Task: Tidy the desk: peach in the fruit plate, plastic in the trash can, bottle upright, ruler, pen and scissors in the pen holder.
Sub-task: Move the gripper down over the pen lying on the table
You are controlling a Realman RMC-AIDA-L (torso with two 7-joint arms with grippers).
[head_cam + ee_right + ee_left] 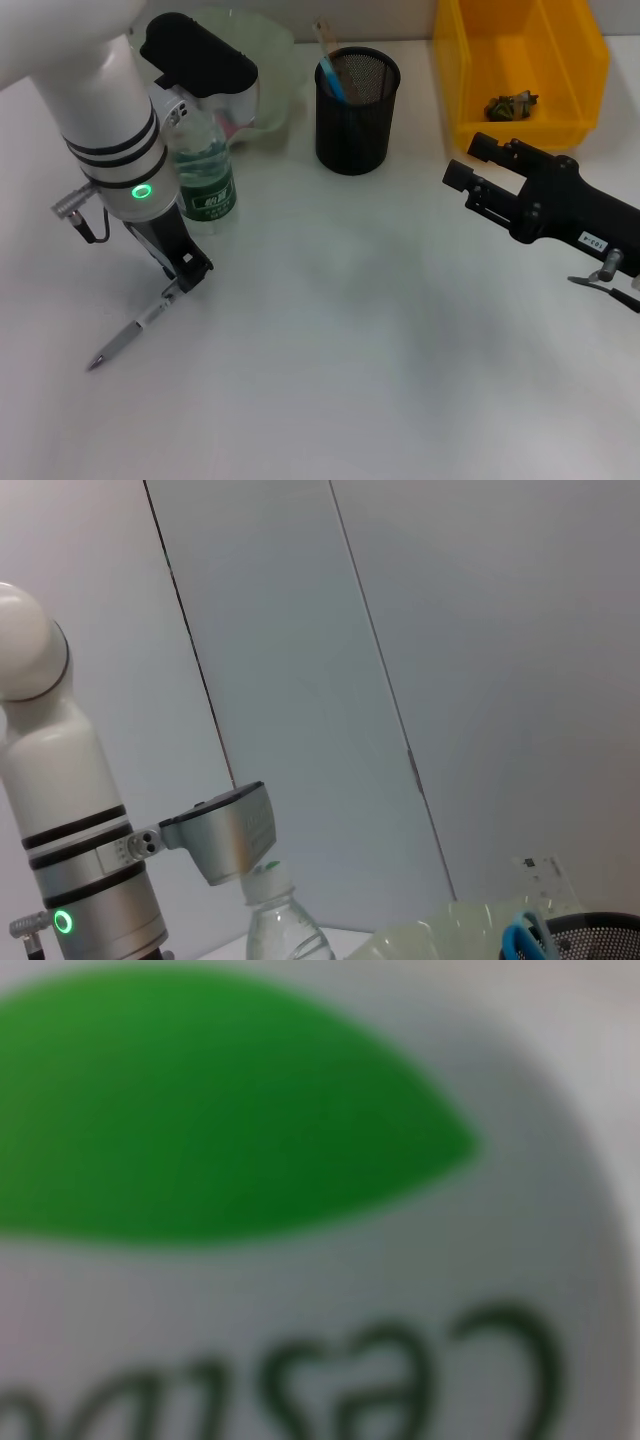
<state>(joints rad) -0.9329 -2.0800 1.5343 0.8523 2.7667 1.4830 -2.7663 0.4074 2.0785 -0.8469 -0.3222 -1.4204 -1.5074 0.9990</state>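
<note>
Done: we see bottle (pixel 205 170) upright, scissors (pixel 331 72) in holder (pixel 357 97).
Left: pen (pixel 130 335) on counter (pixel 380 330).
Left tool (pixel 186 277): pinching pen end.
Right tool (pixel 470 165): idle; we cannot tell.

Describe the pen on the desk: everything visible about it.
The pen is slim, with a grey-silver barrel, a paler section toward its upper end and a dark pointed tip. It lies flat on the white desk at a diagonal, tip toward the near left edge, upper end toward the bottle. The left gripper is down at that upper end and seems to touch or pinch it, though the contact is too small to confirm. It is not yet in the pen holder.
</note>
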